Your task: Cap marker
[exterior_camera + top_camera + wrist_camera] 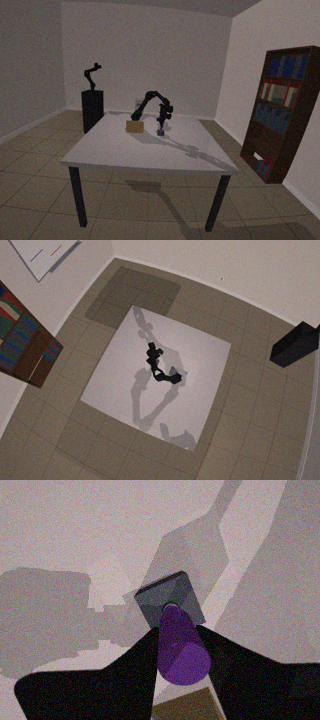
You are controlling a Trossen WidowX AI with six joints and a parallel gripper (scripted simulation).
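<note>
My gripper (161, 125) (177, 631) is shut on the purple cap (185, 664), whose round end faces the wrist camera. The dark grey holder block (160, 133) (151, 602) (157, 361) stands on the table below the fingertips. In the wrist view the cap lines up with the hole in the block and hides nearly all of the upright marker; only a small ring shows at the hole. In the exterior view a short purple length shows between the fingers and the block. Whether the cap touches the marker, or how far it is on, I cannot tell.
A tan box-like board (134, 126) (192, 705) stands on the white table (124, 155) (113, 384), left of the holder in the exterior view, near the arm's base. A black pedestal (92, 109) with another arm and a bookshelf (273, 116) stand off the table.
</note>
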